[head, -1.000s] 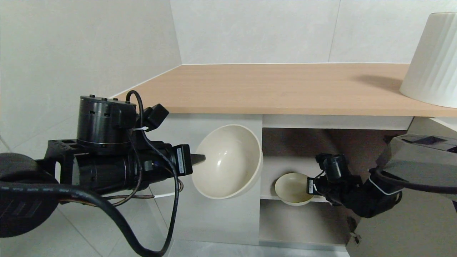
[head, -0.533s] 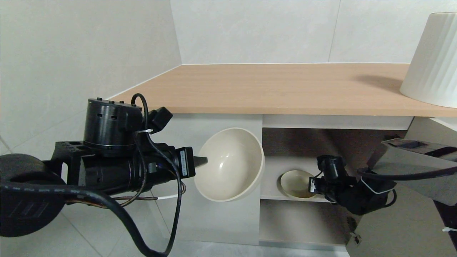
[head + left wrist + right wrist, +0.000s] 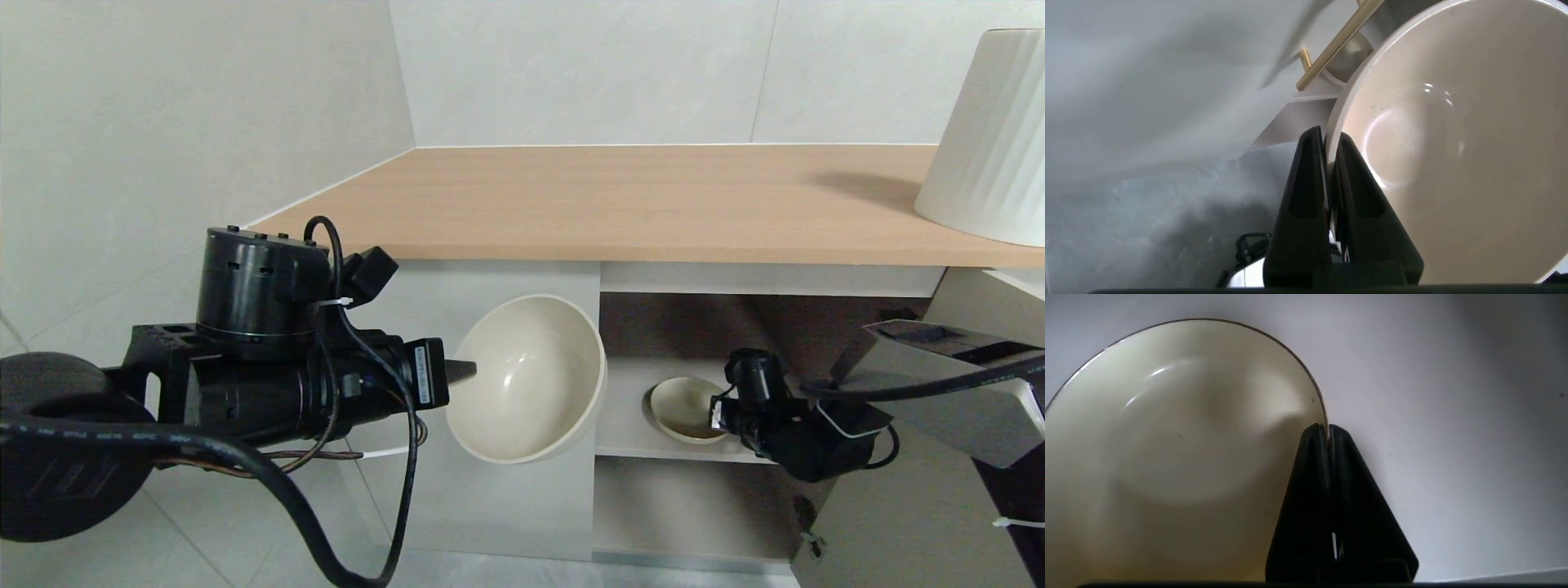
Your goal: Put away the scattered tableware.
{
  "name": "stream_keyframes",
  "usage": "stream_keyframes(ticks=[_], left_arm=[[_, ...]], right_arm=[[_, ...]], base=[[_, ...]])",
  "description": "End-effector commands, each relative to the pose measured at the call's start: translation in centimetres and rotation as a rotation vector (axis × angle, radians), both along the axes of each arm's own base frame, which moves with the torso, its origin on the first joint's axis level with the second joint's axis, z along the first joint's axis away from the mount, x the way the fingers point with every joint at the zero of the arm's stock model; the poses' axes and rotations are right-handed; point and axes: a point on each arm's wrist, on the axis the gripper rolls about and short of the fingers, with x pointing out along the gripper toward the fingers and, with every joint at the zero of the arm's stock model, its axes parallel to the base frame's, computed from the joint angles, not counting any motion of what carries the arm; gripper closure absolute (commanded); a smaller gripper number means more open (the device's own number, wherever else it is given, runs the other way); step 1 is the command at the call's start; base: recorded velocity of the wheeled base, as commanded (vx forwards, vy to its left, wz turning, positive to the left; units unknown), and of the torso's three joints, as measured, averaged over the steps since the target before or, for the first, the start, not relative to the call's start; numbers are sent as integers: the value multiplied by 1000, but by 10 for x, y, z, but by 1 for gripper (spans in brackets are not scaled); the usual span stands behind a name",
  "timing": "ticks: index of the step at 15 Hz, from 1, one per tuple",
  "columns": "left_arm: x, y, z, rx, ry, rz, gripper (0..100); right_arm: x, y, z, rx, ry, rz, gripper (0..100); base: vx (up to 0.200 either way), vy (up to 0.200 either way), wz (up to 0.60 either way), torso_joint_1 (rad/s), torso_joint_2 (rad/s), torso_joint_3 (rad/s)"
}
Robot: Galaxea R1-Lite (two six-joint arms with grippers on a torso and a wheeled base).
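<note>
My left gripper (image 3: 467, 370) is shut on the rim of a large cream bowl (image 3: 526, 377), held tilted on its side in front of the white cabinet. In the left wrist view its fingers (image 3: 1308, 175) pinch that large bowl's (image 3: 1454, 155) edge. My right gripper (image 3: 717, 414) is shut on the rim of a small cream bowl (image 3: 684, 407), which lies on the white shelf (image 3: 629, 433) inside the open cabinet. The right wrist view shows the small bowl (image 3: 1176, 474) with my gripper (image 3: 1328, 445) clamped on its rim.
A wooden countertop (image 3: 637, 204) runs above the cabinet, with a white ribbed lampshade (image 3: 988, 139) at its right end. The cabinet door (image 3: 939, 457) stands open on the right. A lower compartment (image 3: 686, 506) lies under the shelf. Tiled walls stand behind and to the left.
My right gripper carried the small bowl deeper into the cabinet and down onto the shelf. The left arm with the large bowl shifted slightly right and down.
</note>
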Motion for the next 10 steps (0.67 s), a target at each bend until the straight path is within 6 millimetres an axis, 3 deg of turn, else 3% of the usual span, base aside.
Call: stream_keyframes(ticks=[1, 4, 5, 10], left_arm=[[0, 0, 0, 1, 1, 1, 100], [0, 0, 0, 0, 1, 0, 100], [0, 0, -1, 1, 2, 0, 100], [2, -1, -3, 6, 10, 1, 100]], right_arm=[[2, -1, -1, 1, -4, -5, 100], [2, -2, -1, -2, -4, -12, 100], [2, -3, 0, -4, -5, -15, 0], [-1, -3, 5, 6, -31, -13, 0]], base=[[0, 0, 0, 0, 0, 0], [0, 0, 0, 0, 0, 0], [0, 0, 0, 0, 0, 0], [0, 0, 0, 0, 0, 0]])
